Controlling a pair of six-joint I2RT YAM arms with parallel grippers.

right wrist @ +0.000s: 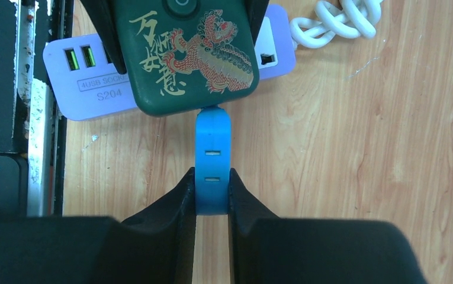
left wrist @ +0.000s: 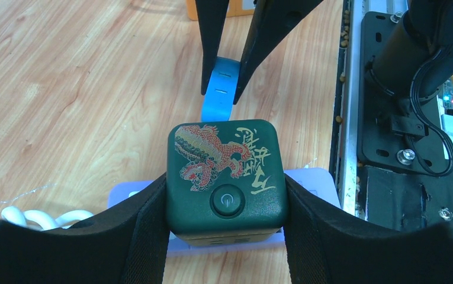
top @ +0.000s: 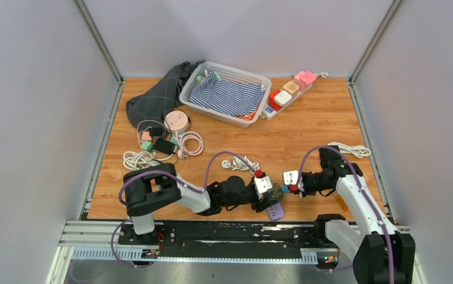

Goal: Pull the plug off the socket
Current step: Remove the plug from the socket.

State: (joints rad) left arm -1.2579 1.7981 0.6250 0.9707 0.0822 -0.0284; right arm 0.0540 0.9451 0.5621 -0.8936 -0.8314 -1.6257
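A dark green cube socket (left wrist: 227, 171) with a red and gold dragon print is clamped between the pads of my left gripper (left wrist: 227, 201). A blue plug (right wrist: 212, 160) meets the cube's side, and no prongs show between them. My right gripper (right wrist: 212, 189) is shut on the plug's free end. The cube also shows in the right wrist view (right wrist: 185, 59) and the plug in the left wrist view (left wrist: 219, 89). In the top view both grippers, left (top: 265, 190) and right (top: 293, 188), face each other near the table's front edge.
A lilac USB power strip (right wrist: 87, 89) lies under the cube, with a coiled white cable (right wrist: 336, 21) beside it. A white basket (top: 224, 92) with striped cloth, a dark cloth (top: 156, 97), a strip of coloured adapters (top: 289, 92) and tangled cables (top: 164, 142) lie further back. A metal rail (left wrist: 347, 118) runs close by.
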